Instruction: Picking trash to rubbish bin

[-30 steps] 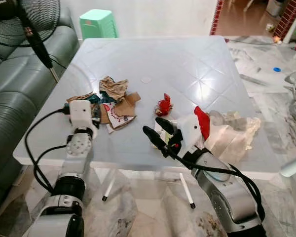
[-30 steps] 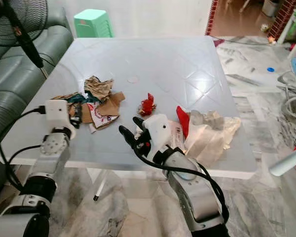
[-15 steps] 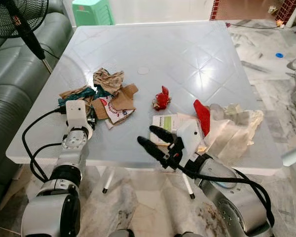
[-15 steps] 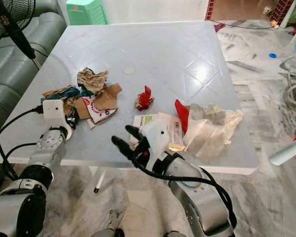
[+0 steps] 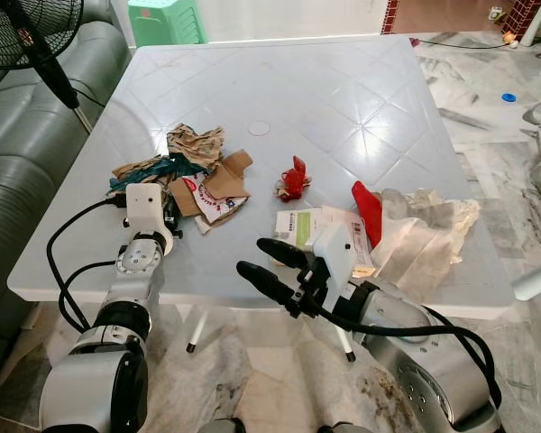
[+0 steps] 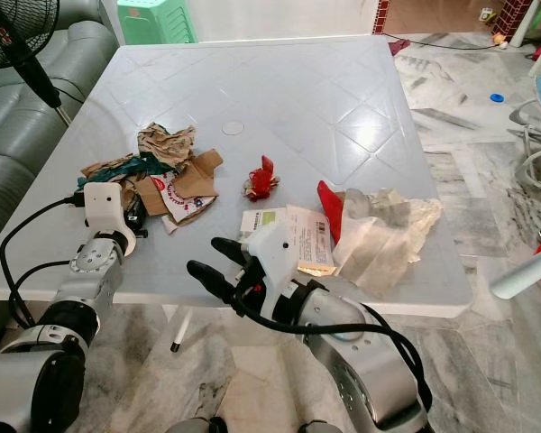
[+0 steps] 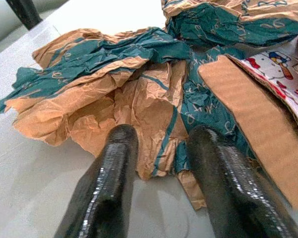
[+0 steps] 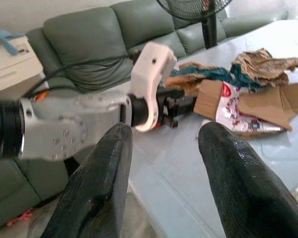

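Reaching toward crumpled trash on a white table point(image 5: 343, 99).
Left gripper point(image 7: 164, 163), fingers parted and grasping nothing, noses into creased brown-and-teal paper point(image 7: 114, 94) near the table's left edge. Right gripper point(image 5: 263, 262) hangs spread over the front edge, beside flat card point(image 5: 299, 222) and filmy plastic point(image 5: 428, 234).

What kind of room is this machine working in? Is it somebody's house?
Most likely a home living room. A green leather sofa stands beside a white plastic table, with a standing fan next to it and a marble-patterned tiled floor. Crumpled paper trash lies on the table.
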Motion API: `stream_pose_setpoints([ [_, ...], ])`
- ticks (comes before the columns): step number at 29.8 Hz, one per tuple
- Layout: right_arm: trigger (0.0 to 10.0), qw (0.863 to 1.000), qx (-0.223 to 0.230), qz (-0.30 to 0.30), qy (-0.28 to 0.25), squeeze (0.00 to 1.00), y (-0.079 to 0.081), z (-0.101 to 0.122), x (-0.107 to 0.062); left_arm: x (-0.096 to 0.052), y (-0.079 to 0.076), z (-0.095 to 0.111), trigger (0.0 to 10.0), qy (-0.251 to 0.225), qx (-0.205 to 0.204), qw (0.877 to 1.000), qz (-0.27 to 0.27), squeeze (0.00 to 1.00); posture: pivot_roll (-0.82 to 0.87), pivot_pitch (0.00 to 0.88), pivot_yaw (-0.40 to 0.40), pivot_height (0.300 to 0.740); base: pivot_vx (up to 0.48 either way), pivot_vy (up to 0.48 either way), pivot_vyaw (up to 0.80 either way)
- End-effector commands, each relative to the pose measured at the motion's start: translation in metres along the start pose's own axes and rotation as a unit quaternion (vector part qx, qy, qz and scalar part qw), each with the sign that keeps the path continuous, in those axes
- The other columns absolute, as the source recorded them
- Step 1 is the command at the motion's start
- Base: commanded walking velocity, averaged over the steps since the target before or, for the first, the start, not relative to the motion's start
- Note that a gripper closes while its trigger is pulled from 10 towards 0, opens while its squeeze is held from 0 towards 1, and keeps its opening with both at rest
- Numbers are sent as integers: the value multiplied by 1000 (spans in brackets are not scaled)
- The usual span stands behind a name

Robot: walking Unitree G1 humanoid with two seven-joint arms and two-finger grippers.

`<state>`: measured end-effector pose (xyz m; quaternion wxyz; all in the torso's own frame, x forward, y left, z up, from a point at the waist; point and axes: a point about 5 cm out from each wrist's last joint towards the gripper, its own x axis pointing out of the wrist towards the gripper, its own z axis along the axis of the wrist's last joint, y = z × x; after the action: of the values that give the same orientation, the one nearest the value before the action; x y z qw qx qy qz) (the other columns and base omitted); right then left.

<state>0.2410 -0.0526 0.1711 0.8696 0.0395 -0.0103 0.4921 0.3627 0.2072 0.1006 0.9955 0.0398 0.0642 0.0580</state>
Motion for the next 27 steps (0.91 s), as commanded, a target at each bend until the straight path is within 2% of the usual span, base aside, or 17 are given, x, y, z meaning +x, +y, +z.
stream_pose_setpoints([
  [1,10000,1000,10,15,-1,0,2,-1,3,-13,6,-33,0,60,7,998,5,0,-32,113,41,740,0,0,0],
  [11,10000,999,26,31,-8,0,-1,-1,6,-39,12,-48,0,12,7,1000,15,0,-5,94,37,740,0,0,0],
  [15,10000,999,25,32,-9,0,-3,-1,6,-55,12,-49,0,-7,12,1000,17,0,6,89,35,740,0,0,0],
  [16,10000,999,25,33,-8,0,-4,-2,7,-65,11,-48,0,-15,12,1000,17,0,10,89,35,740,0,0,0],
  [18,10000,999,25,33,-9,0,-4,-2,7,-69,11,-47,0,-17,13,1000,17,0,12,88,35,740,0,0,0],
  [19,10000,999,25,33,-9,0,-4,-2,7,-79,10,-45,0,-24,15,999,19,0,20,87,35,740,0,0,0],
  [22,10000,999,26,33,-9,0,-4,-2,7,-84,11,-43,0,-32,20,999,24,0,20,87,35,740,0,0,0],
  [25,10000,999,27,33,-10,0,-5,-3,8,-88,14,-28,0,-73,48,995,40,0,26,86,32,740,0,0,0],
  [26,10000,999,27,34,-10,0,-5,-3,9,-85,16,-16,9608,-100,52,993,44,0,25,85,30,740,0,0,0],
  [27,10000,999,26,34,-10,0,-5,-3,9,-81,18,-10,10000,-112,45,992,47,478,22,84,28,740,0,0,0],
])
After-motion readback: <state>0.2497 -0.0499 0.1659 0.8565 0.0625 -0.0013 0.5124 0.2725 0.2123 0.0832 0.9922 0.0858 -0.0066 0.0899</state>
